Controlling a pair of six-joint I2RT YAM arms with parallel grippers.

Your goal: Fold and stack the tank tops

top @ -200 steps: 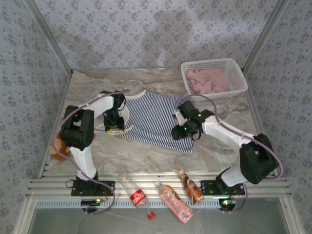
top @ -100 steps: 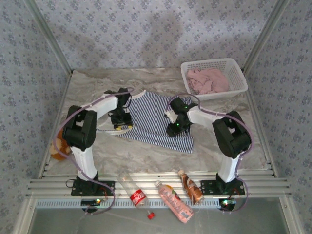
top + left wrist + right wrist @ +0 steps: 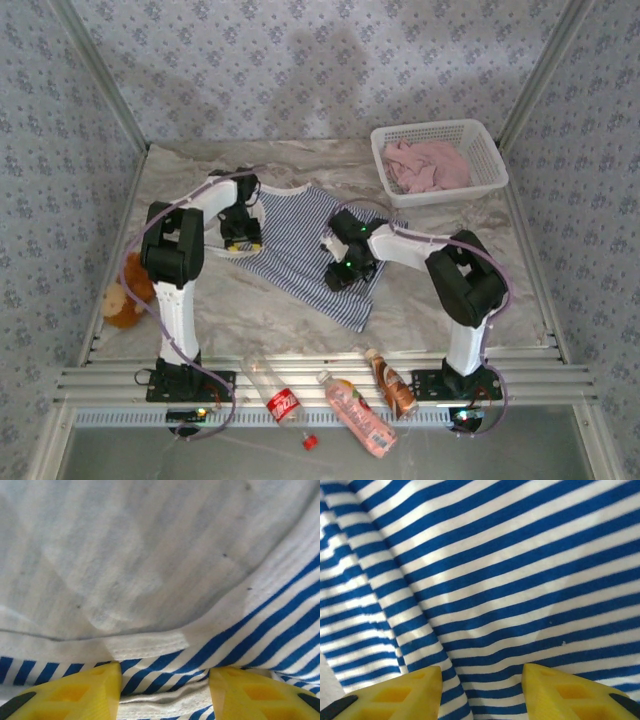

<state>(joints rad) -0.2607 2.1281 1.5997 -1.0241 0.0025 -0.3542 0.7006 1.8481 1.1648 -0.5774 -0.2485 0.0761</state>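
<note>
Tank tops [image 3: 300, 250] are neither folded nor stacked yet, as I judge it: one is being worked on and the other has not been taken out. Nearest, three bottles lie on the metal rails between the arm bases: a clear one with a red label [image 3: 275, 397], one that looks pink inside [image 3: 358, 418] and a brownish one [image 3: 392, 385]. A brown plush toy [image 3: 125, 302] sits at the left edge. Farther in, the striped tank top [image 3: 290, 265] lies spread and rumpled on the bench [image 3: 450, 270], its lower right corner skewed toward the middle. The left fingers [image 3: 241, 240] are on its left edge; the left wrist view shows them part open with a bunch of hem between them, with the pale underside of the cloth lifted ahead. The right fingers [image 3: 343, 270] are on its right half, stripes running between them, but I cannot tell whether they pinch the cloth or only press on it. Farthest, the white basket [image 3: 492, 165] holds the pink tank top [image 3: 425, 165] in a crumpled heap. Both folds and the stacking remain to be done.
</note>
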